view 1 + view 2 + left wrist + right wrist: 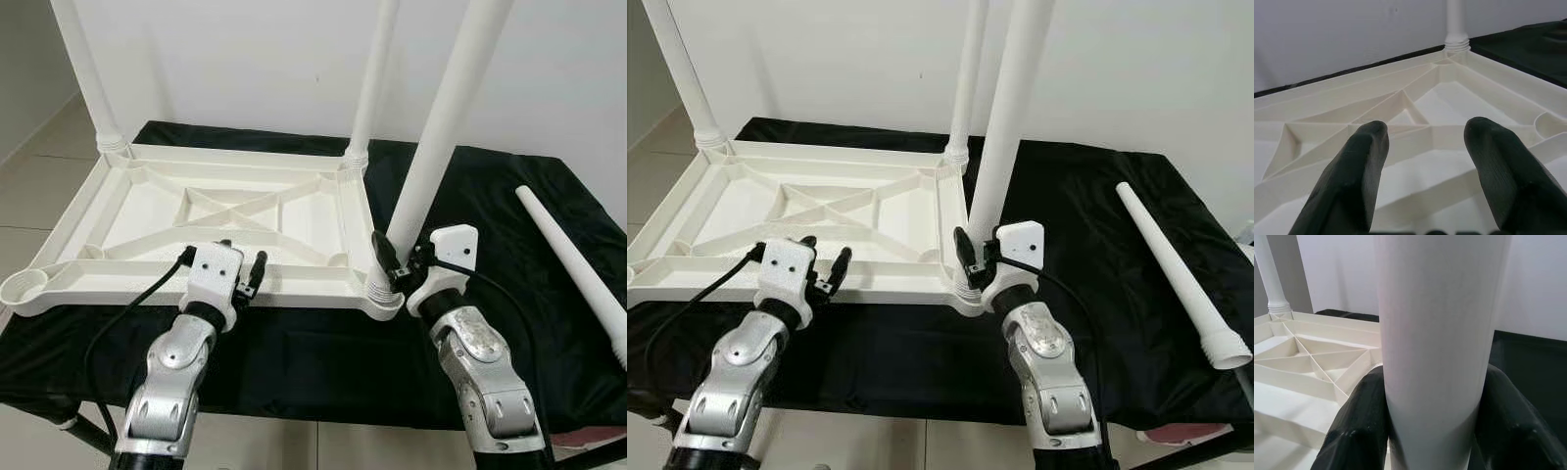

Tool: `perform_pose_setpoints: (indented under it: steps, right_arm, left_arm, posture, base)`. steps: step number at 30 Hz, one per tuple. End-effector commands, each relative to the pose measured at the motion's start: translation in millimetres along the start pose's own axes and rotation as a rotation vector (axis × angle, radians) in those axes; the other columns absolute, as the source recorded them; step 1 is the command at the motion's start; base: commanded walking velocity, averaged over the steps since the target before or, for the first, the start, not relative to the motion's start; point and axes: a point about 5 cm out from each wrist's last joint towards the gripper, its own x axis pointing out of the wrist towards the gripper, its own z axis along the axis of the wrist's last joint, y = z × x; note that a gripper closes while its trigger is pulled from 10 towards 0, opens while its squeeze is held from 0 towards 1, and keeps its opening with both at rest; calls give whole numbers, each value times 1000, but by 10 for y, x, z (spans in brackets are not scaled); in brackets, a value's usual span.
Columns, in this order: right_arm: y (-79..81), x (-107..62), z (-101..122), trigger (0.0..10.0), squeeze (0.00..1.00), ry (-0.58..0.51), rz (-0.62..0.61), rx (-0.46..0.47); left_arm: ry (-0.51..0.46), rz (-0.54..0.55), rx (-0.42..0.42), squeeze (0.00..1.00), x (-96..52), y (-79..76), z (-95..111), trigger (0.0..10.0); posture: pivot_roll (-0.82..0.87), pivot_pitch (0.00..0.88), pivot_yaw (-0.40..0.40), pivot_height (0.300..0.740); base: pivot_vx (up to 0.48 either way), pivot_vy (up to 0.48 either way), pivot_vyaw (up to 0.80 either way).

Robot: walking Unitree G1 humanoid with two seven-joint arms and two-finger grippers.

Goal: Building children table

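Jaws of right gripper point(1430, 431) clamp third leg point(441, 127); left gripper point(1422, 171) apart over tabletop point(147, 211); fourth leg point(573, 264) loose.

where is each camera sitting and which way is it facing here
Left eye view: on the head, looking forward and down at the upturned white tabletop on black cloth; both silver arms show, a loose leg lies right.
Right eye view: same head, same scene and arms, slightly offset.
Left wrist view: along the left gripper, open, hovering above the tabletop's ribs.
Right wrist view: along the right gripper, shut on the near-right leg.
Shared: both wrist views see the tabletop's ribs and a standing far leg.
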Motion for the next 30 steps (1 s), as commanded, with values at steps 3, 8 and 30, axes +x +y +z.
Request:
perform_pose_setpoints:
  steps: [3, 8, 30]
  right_arm:
    - [-50, 32, 6, 10000, 0, -7, -3, 4]
    - [-48, 58, 27, 10000, 0, -12, 4, -1]
    - [-116, -119, 38, 10000, 0, -1, -69, -14]
  left_arm:
    - [51, -384, 82, 0, 98, -249, 3, 10000]
    - [194, -718, 170, 0, 224, -445, -117, 10000]
    - [242, -957, 244, 0, 629, -700, -109, 10000]
  posture:
    - [73, 62, -77, 740]
    - [54, 63, -64, 740]
    - [-20, 100, -9, 740]
  base:
    - [0, 0, 0]
    - [0, 0, 0]
    - [0, 0, 0]
